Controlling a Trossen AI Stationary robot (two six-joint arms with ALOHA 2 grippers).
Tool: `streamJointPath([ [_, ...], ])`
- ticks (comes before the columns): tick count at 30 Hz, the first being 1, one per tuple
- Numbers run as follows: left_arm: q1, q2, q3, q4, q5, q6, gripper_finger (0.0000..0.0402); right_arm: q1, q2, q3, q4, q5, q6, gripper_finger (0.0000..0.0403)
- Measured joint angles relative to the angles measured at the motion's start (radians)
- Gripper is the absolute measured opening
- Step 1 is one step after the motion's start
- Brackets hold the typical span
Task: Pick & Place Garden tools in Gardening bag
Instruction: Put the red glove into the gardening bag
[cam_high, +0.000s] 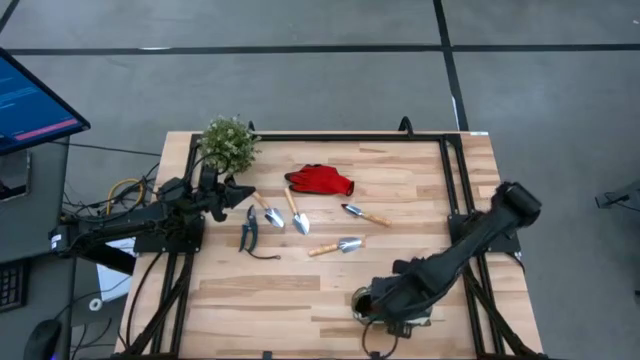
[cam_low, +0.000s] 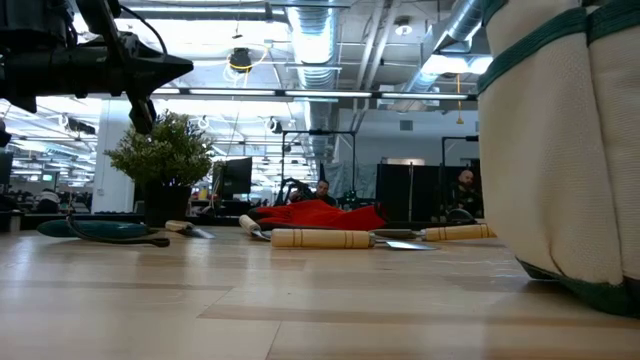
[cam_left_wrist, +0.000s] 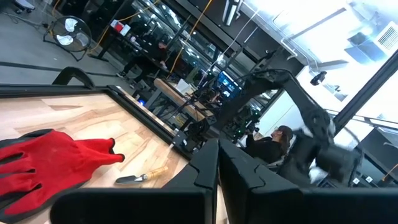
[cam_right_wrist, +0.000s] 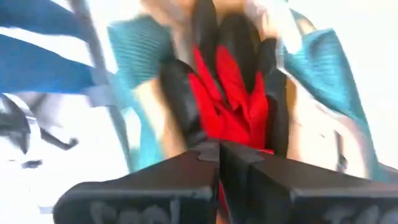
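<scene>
1. Down at the near edge of the table, my right gripper (cam_high: 368, 305) sits over the mouth of the gardening bag (cam_low: 560, 140); its fingers are pressed together on a red glove (cam_right_wrist: 233, 102), with green trim and beige canvas on both sides of it.
2. I judge that glove as being delivered into the bag, not yet let go.
3. My left gripper (cam_high: 243, 191) hangs above the table with its fingers shut and empty, beside the potted plant (cam_high: 229, 143).
4. Ahead of that gripper a second red glove (cam_high: 322, 180) lies flat.
5. Just below it lie the pruning shears (cam_high: 249, 229) and two trowels (cam_high: 282, 212); farther along are a narrow trowel (cam_high: 366, 214) and a hand fork (cam_high: 337, 246).
6. So five tools and one glove are left; the task is barely begun.
</scene>
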Motion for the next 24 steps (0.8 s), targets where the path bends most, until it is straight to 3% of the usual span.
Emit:
streamJointPath([
  [4,0.0,0.0,0.0,0.001,0.0,0.0,0.0011,-0.022,-0.118,0.0,-0.016,0.032,0.037,0.0],
  [10,0.0,0.0,0.0,0.007,0.0,0.0,0.0011,-0.144,-0.248,0.0,-0.027,0.193,0.05,0.0025],
  [18,0.0,0.0,0.0,0.127,0.0,-0.053,0.0011,-0.479,-0.25,0.002,0.128,0.284,-0.232,0.0167],
  [24,0.0,-0.001,0.0,0.222,0.005,-0.13,0.0011,-0.699,-0.118,0.002,0.255,0.171,-0.517,0.0301],
])
